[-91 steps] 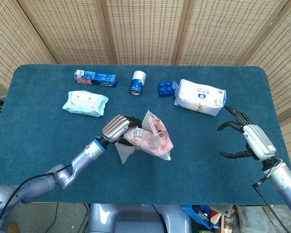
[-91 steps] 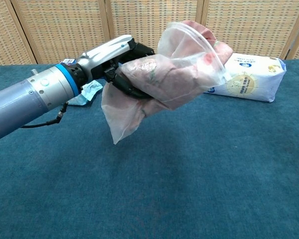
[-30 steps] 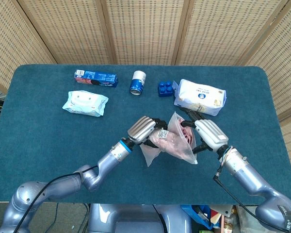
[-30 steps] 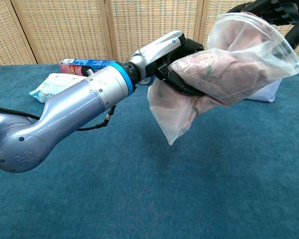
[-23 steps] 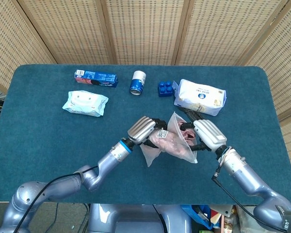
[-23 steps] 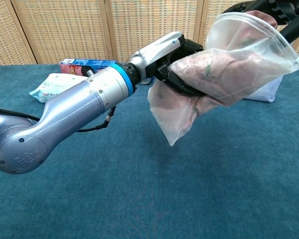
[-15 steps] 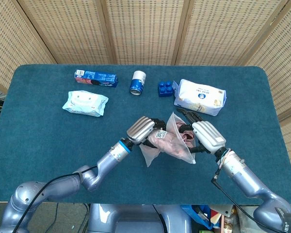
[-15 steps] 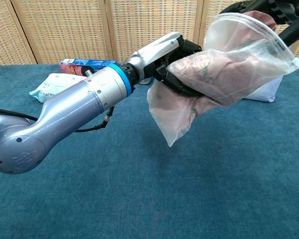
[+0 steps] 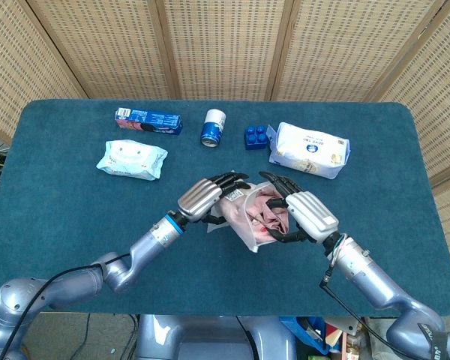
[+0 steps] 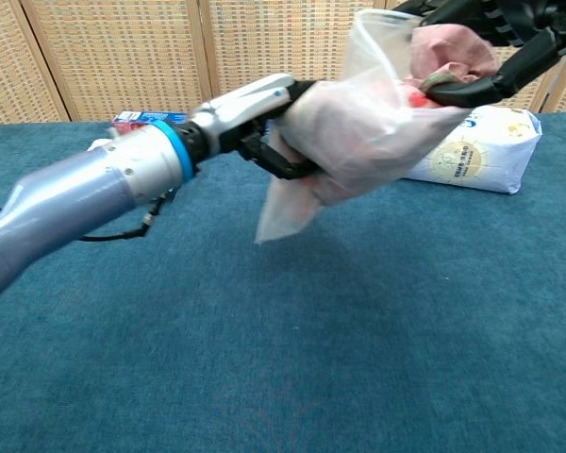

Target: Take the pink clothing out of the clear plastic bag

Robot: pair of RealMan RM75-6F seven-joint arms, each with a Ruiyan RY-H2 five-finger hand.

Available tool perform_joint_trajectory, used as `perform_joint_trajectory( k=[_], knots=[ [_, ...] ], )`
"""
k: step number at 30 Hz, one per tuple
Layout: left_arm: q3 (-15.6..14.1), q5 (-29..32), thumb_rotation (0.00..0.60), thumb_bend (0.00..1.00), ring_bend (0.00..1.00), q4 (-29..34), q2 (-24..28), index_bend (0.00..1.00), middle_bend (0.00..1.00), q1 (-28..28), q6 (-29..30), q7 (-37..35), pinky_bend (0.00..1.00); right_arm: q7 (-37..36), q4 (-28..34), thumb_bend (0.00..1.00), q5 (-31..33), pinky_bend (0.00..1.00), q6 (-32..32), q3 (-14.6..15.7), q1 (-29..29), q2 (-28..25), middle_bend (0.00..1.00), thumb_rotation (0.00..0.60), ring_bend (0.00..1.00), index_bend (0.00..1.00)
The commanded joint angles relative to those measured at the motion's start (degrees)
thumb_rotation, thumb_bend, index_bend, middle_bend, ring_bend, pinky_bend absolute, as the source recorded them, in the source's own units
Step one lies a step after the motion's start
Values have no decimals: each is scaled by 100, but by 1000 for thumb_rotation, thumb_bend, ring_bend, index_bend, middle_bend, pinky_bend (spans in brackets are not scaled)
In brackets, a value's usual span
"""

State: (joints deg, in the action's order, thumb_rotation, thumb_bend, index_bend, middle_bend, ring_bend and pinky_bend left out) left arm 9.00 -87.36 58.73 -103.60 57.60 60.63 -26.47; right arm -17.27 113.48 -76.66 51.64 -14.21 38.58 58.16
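Held above mid-table, clear of the cloth: clear plastic bag (image 9: 244, 214) with pink clothing (image 9: 268, 212) partly out of its mouth.

Left hand (image 9: 208, 196) opening around the closed end of the bag, fingers curled over the plastic; loose bottom corner hanging below in chest view (image 10: 278, 212). Right hand (image 9: 300, 214) at the bag's mouth, fingers hooked into the bunched clothing (image 10: 448, 52), pinching fabric and plastic as far as can be told. In chest view the right hand (image 10: 495, 42) sits high at the upper right edge, partly cropped.

Key relation: long axis of bag roughly left-to-right between the two hands, mouth toward the right hand and tilted up, closed end toward the left hand. Clothing therefore lies directly inside the right hand, with the remainder trailing back leftward into the bag. Right hand the nearer one to the garment; left hand touching only the bag.

Judgement: handover of the bag with the clothing to the right hand under way, not finished; bulk of the fabric apparently inside the plastic. Next move likely the left hand letting go, right hand keeping the bag with the clothing still inside. Risk: bag slipping from the left hand and following the garment.

Elsewhere on table (image 9: 60, 217): wipes pack (image 9: 132, 159), blue box (image 9: 148, 120), can (image 9: 213, 127), blue brick (image 9: 256, 136), white packet (image 9: 309, 148), all well apart behind.
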Motion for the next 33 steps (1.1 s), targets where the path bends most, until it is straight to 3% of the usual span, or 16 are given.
perform_joint_trajectory(
  k=[1, 7, 9, 11, 14, 21, 28, 33],
  knots=[
    [-114, -47, 600, 458, 113, 131, 249, 197, 112, -172, 110, 16, 256, -99, -27, 678, -139, 0, -50, 30, 53, 88, 0, 600, 0, 740],
    [-263, -187, 600, 451, 110, 196, 640, 194, 104, -381, 327, -112, 256, -164, -46, 678, -281, 0, -187, 106, 148, 205, 0, 600, 0, 740],
    [-344, -236, 600, 401, 80, 211, 793, 161, 70, -447, 351, -151, 240, -137, -67, 679, -305, 0, -258, 146, 194, 273, 0, 600, 0, 740],
    [-488, -305, 600, 270, 18, 263, 1023, 64, 13, -506, 282, -140, 157, -125, -93, 678, -306, 0, -322, 174, 246, 367, 0, 600, 0, 740],
    [-725, -367, 600, 152, 0, 452, 1408, 0, 0, -551, 9, 5, 40, -72, -151, 678, -281, 0, -391, 206, 314, 505, 0, 600, 0, 740],
    [-1045, -298, 600, 122, 0, 1113, 2096, 0, 0, -632, -542, 484, 0, 63, -368, 678, -149, 0, -528, 315, 402, 733, 0, 600, 0, 740],
    [-1049, -323, 600, 130, 0, 797, 1922, 0, 0, -460, -960, 863, 0, 17, -482, 678, -274, 0, -545, 468, 348, 656, 0, 600, 0, 740],
    [-1039, -449, 600, 130, 0, 455, 1484, 10, 0, -259, -1181, 1045, 0, -43, -502, 678, -398, 0, -527, 548, 309, 567, 0, 600, 0, 740]
  ],
)
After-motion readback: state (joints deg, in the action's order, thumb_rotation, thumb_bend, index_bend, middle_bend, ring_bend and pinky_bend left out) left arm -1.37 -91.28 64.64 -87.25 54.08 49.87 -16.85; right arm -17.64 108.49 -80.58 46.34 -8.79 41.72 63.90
